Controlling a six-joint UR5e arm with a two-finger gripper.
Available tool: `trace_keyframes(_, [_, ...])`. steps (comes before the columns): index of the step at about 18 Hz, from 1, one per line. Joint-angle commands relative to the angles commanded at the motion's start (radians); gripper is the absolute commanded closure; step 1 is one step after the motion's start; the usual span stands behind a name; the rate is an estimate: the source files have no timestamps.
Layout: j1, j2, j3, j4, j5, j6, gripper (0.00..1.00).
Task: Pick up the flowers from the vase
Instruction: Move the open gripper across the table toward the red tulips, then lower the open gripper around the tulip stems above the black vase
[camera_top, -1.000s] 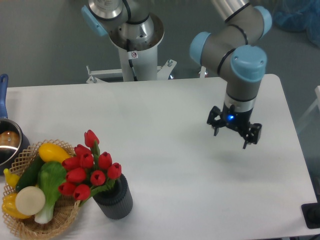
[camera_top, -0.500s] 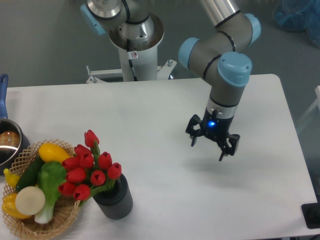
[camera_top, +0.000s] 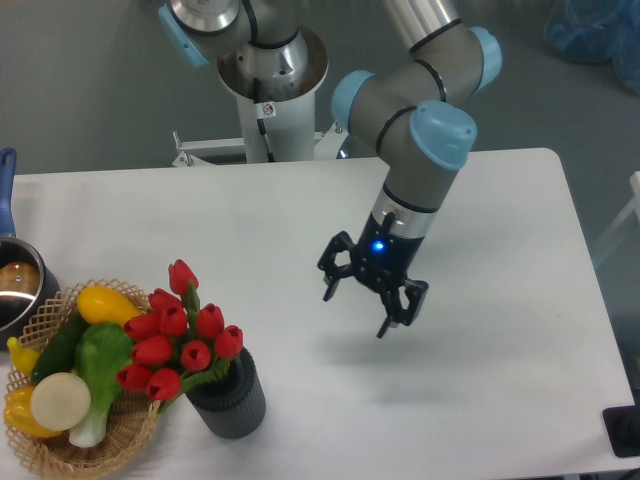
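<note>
Pincer (camera_top: 356, 312) spread and empty above counter (camera_top: 300, 220), well apart from flowers (camera_top: 175, 335), seated in vase (camera_top: 231, 397)

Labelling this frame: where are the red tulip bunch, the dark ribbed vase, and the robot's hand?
red tulip bunch (camera_top: 178, 345): fixed camera, central bud.
dark ribbed vase (camera_top: 232, 404): fixed camera, side wall.
hand (camera_top: 358, 311): fixed camera, between fingertips.

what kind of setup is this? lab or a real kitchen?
Most likely a robotics lab bench, not a kitchen: a plain white table, the arm's pedestal base bolted behind it, and staged props, the flowers in a vase beside a wicker basket of produce.
</note>
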Motion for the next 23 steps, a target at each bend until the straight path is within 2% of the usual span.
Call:
trace_keyframes(3, [-0.008, 0.009, 0.011, 0.002, -0.005, 0.0, 0.0])
trace_keyframes(7, [-0.05, 0.0, 0.012, 0.003, -0.072, 0.003, 0.0])
trace_keyframes(13, [-0.069, -0.012, 0.031, 0.035, -0.294, 0.005, 0.0])
trace_keyframes(18, [-0.126, -0.075, 0.107, 0.044, -0.305, 0.005, 0.0])
trace_keyframes(23, [-0.147, -0.113, 0.126, 0.051, -0.328, 0.003, 0.0])
